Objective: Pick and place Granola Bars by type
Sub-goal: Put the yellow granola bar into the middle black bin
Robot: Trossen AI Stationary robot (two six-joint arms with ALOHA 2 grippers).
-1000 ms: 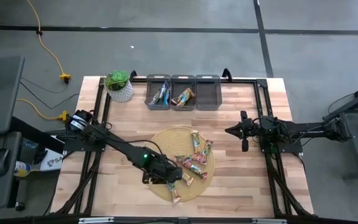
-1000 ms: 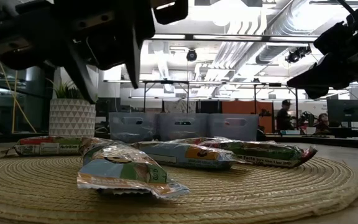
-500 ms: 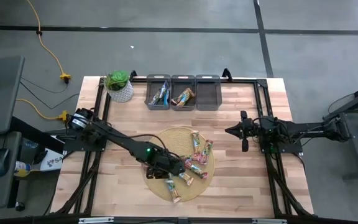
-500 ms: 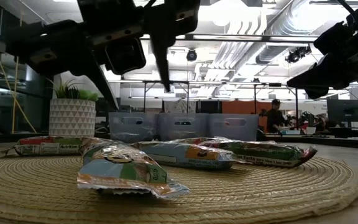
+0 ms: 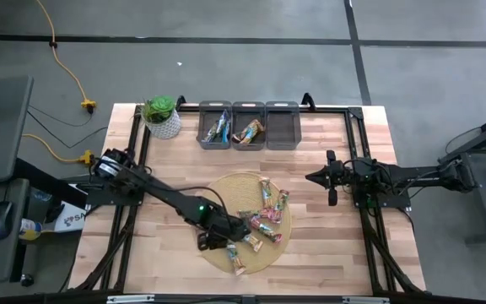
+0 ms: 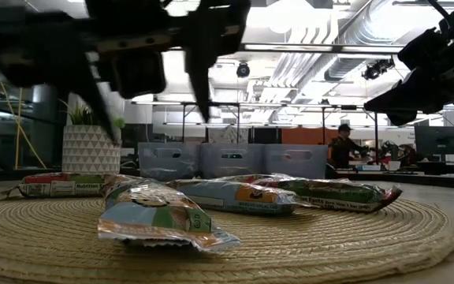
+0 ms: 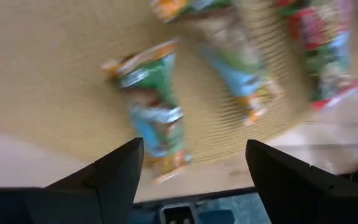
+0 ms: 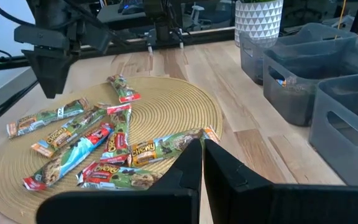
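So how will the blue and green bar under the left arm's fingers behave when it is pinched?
The blue and green bar lies flat on the woven mat, so it probably will not roll. Its glossy wrapper looks slippery. It seems thin and light, likely sliding if nudged.

Arm bodies as I see them from the remote station

Both arms are dark, slender, jointed links; the left arm carries a small green light near its wrist, and each hand ends in two flat, tapered black fingers.

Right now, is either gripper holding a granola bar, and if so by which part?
Nothing is held. The left gripper hangs open above the granola bars on the woven mat; the right gripper is shut on nothing, off to the side.
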